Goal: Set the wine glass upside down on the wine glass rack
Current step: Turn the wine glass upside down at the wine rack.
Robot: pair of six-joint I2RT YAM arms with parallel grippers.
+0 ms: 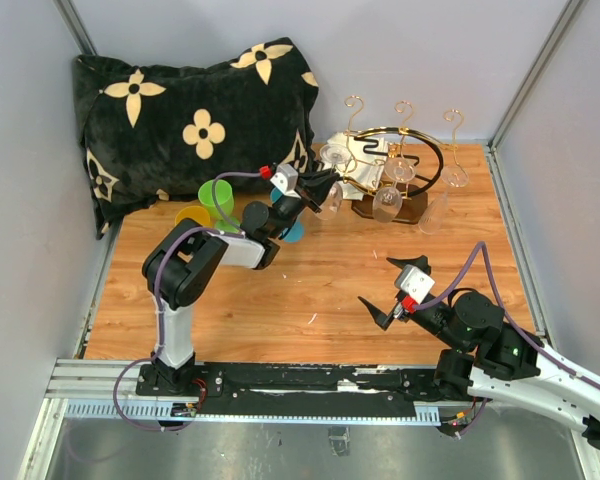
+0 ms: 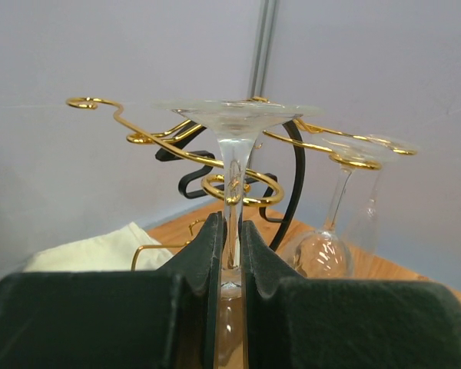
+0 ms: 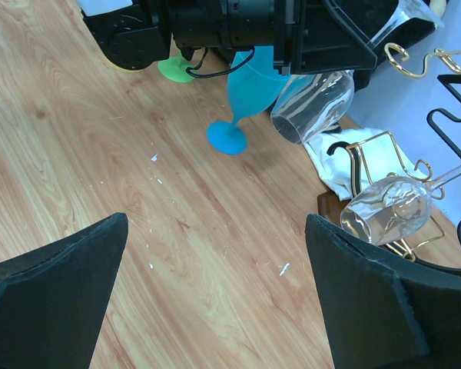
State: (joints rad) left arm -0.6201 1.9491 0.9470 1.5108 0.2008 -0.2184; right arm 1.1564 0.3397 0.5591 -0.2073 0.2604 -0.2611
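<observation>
My left gripper is shut on the stem of a clear wine glass, which is upside down with its round foot on top and its bowl hidden below the fingers. The foot is level with the gold curled arms of the wine glass rack, just in front of them. From above, the left gripper holds the glass at the left side of the rack. In the right wrist view the held glass hangs tilted under the left gripper. My right gripper is open and holds nothing, well above the wooden table.
Two clear glasses hang upside down on the rack. A white cloth lies behind its base. A teal glass, a green cup and a yellow cup stand near the left arm. A black flowered pillow fills the back left.
</observation>
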